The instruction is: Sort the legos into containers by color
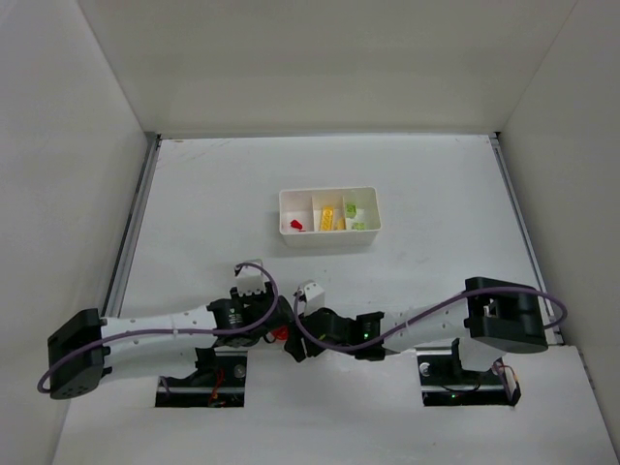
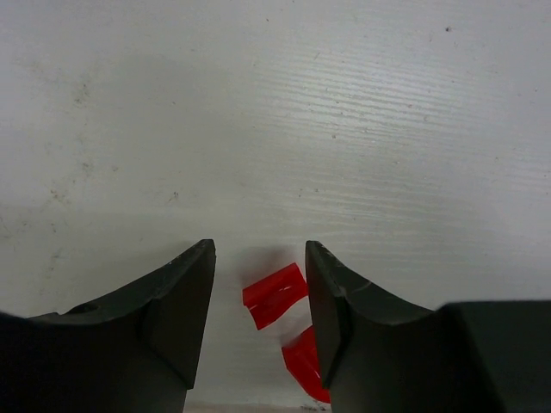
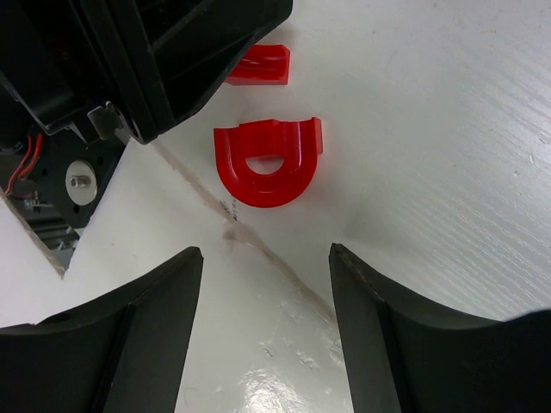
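Observation:
Two red legos lie on the table near its front edge. A small flat red bit rests on the table between the fingers of my left gripper, which is open and grips nothing. The red half-round lies just ahead of my right gripper, also open and empty. In the left wrist view the half-round is partly hidden behind the right finger. From above, both grippers meet over the red bits. The white container tray holds red, yellow and green legos in separate compartments.
My left gripper's black body hangs close above the small red bit in the right wrist view. A seam in the table runs just in front of the half-round. White walls enclose the table on three sides.

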Robot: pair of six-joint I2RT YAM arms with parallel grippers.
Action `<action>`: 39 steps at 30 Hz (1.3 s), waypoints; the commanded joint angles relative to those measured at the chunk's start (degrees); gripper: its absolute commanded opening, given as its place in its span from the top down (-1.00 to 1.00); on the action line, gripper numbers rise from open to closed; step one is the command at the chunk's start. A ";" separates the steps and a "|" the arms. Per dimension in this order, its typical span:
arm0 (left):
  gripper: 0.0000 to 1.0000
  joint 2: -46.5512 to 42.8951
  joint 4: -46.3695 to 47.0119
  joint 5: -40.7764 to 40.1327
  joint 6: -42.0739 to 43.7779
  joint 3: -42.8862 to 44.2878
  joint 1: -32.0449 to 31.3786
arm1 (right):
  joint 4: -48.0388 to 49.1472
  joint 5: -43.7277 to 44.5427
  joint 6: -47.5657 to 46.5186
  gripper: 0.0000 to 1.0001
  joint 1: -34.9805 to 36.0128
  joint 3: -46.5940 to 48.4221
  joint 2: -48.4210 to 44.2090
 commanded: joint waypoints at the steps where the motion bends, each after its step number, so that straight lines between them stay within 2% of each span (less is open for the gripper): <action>1: 0.13 -0.97 -4.82 -0.55 -1.11 2.66 -0.90 | 3.34 0.72 0.56 -0.34 -0.30 2.27 -0.65; 5: 0.15 -4.91 -10.62 -4.75 -5.84 4.59 -2.22 | 3.43 1.24 0.56 -0.33 -0.38 3.68 2.86; 9: 0.12 -12.90 -13.70 -9.94 -11.56 5.48 -2.05 | 2.99 4.23 -0.67 -0.33 -0.39 5.34 4.36; 14: 0.06 -24.07 -13.88 -16.28 -10.69 7.14 1.90 | 1.58 7.22 -2.08 -0.31 -0.47 6.67 5.33; 20: -0.04 -32.16 -9.85 -23.30 -2.71 11.19 9.11 | 0.18 7.66 -2.87 -0.28 -0.47 8.51 7.79; 24: -0.05 -33.76 -2.21 -24.11 6.86 11.37 11.40 | -1.58 7.66 -3.48 -0.47 -0.30 10.27 8.67; 26: -0.05 -33.23 1.13 -22.97 11.09 10.75 11.93 | -3.42 8.54 -3.66 -0.48 -0.21 11.58 9.54; 31: -0.05 -32.09 2.82 -21.21 13.57 10.22 12.63 | -6.68 9.77 -4.71 -0.37 0.05 13.61 11.30; 39: -0.05 -32.44 4.40 -20.42 14.53 9.17 12.89 | -11.34 12.76 -5.33 0.01 -1.87 12.83 10.09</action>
